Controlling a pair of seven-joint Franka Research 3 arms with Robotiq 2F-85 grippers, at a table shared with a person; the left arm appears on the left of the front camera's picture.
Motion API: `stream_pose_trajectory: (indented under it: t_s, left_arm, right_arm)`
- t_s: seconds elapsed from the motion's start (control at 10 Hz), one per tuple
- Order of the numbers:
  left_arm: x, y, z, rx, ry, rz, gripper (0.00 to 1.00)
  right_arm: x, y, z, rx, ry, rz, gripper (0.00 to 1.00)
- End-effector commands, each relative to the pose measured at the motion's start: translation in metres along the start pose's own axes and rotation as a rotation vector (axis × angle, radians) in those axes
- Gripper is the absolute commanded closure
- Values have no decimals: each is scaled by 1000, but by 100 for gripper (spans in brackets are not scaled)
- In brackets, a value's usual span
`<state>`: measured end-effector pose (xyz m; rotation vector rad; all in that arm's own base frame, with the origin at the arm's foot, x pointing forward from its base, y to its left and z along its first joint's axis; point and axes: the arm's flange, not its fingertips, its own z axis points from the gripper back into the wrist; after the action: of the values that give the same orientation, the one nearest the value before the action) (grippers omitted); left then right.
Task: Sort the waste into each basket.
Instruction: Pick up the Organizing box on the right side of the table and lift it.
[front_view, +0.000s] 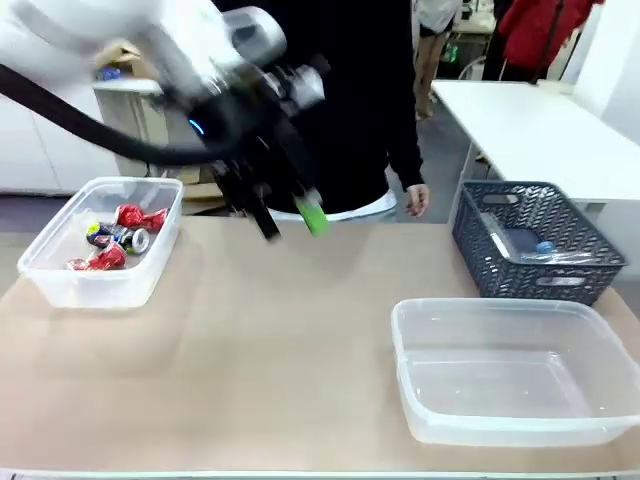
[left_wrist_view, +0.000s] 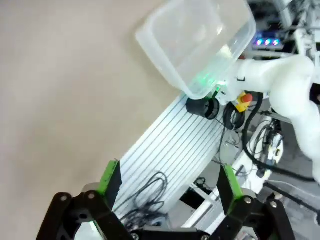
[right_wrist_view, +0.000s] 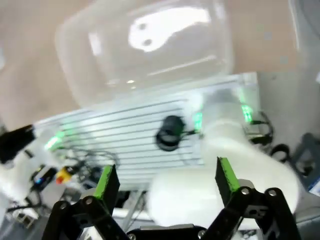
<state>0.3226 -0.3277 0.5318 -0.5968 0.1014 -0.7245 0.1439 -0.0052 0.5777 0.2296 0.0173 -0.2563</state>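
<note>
Well, I see the left jaws and right jaws both wide open, gripping nothing. Cans (front_view: 115, 240) lie in the tub (front_view: 100, 288) at the surface's (front_view: 250, 350) far left corner; a second tub (front_view: 500, 428) sits at its near right corner.

Looks like a robot lab, not a home or a kitchen. A big white robot arm (front_view: 100, 50) with a thick black cable, reaching over a plain tan surface (front_view: 250, 350). At its end, the left gripper (front_view: 292, 222), black with green pads. A ribbed metal rail (left_wrist_view: 170, 145) along the near edge of the surface, with a small round black camera (left_wrist_view: 202, 106) fixed to it. Next to that, a red and yellow stop button (left_wrist_view: 243, 98) and loose black wires (left_wrist_view: 255, 145) hanging down. Small blue lights (left_wrist_view: 265, 41) glowing on a machine farther off. Across the room, another white table (front_view: 530, 130) and plain white cupboards (front_view: 40, 150), like in a work room.
</note>
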Motion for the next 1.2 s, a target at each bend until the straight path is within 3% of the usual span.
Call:
stream_pose_trajectory:
  t_s: [0.0,0.1,0.2,0.3,0.4,0.6,0.7,0.9,1.1]
  left_arm:
    - [59,-7,-43,-2,83,71,0]
    - [79,-17,-81,62,102,72,0]
    - [86,-25,-110,71,140,45,0]
    - [89,-29,-117,64,196,9,0]
    - [66,-22,-112,22,113,48,0]
    - [66,-22,-112,22,113,48,0]
    - [83,-23,-128,32,144,33,0]
    - [87,-17,-167,149,126,144,0]
    - [71,-23,-177,305,95,301,0]
  right_arm:
    - [10,-47,-21,-100,-88,-76,0]
    - [24,-63,-38,-173,-150,-125,0]
    - [36,-69,-50,-164,-210,-149,0]
    - [43,-67,-54,-109,-210,-264,0]
    - [19,-59,0,-147,-147,-118,0]
    - [19,-59,0,-147,-147,-118,0]
    - [33,-62,0,-148,-171,-162,0]
    - [57,-76,-33,-142,-152,-62,0]
    - [73,-87,-68,-86,-92,-28,0]
